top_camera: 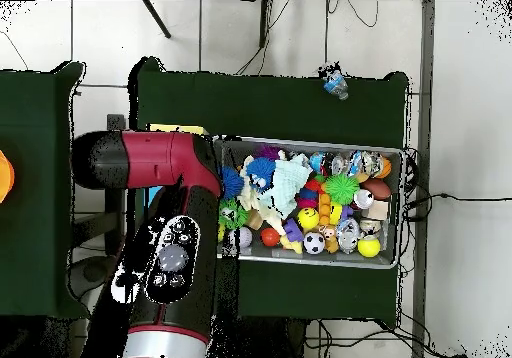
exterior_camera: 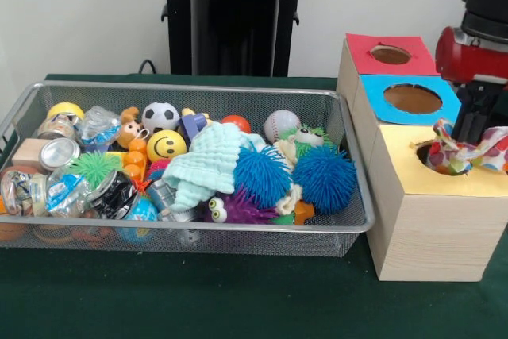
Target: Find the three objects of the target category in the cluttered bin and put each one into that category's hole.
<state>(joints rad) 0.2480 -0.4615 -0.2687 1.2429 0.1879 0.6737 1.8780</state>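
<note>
Green cloth across the table, white wall behind, black pedestal (exterior_camera: pixel 234 17) at 12 o'clock. At 9 o'clock of the front view, the bin (exterior_camera: pixel 190 87), silver mesh, packed to the rim.

Inside it, from the left:
- crumpled foil packets and cans (exterior_camera: pixel 57 152)
- a green spiky ball (exterior_camera: pixel 95 168)
- a yellow smiley ball (exterior_camera: pixel 166 145), with a soccer ball (exterior_camera: pixel 161 116) behind it
- a mint-green cloth (exterior_camera: pixel 205 166) draped over the middle
- two blue spiky balls (exterior_camera: pixel 262 174), and a baseball (exterior_camera: pixel 282 125) toward 12 o'clock of them

No other dotted cloth clearly on show in the bin; possibly buried under the mint-green cloth or the blue spiky balls, so likely a matter of lifting those aside first.

At 3 o'clock, the wooden box (exterior_camera: pixel 429 232), with the red hole (exterior_camera: pixel 390 55) farthest, then the blue hole (exterior_camera: pixel 412 98), then the yellow hole (exterior_camera: pixel 429 152) nearest. Bunched at the mouth of the yellow hole, one polka-dot cloth (exterior_camera: pixel 464 155), partly in, partly spilling toward 3 o'clock. Right at it, the gripper (exterior_camera: pixel 480 129) under the red arm (exterior_camera: pixel 476 53); cannot tell whether clamped on the fabric or parted, black against black there.

Judged light, limp and quick to snag: best pinched at a raised fold, not a flat patch. Liable to hang up on the hole's rim rather than drop through.

In the overhead view, box hidden beneath the arm.
</note>
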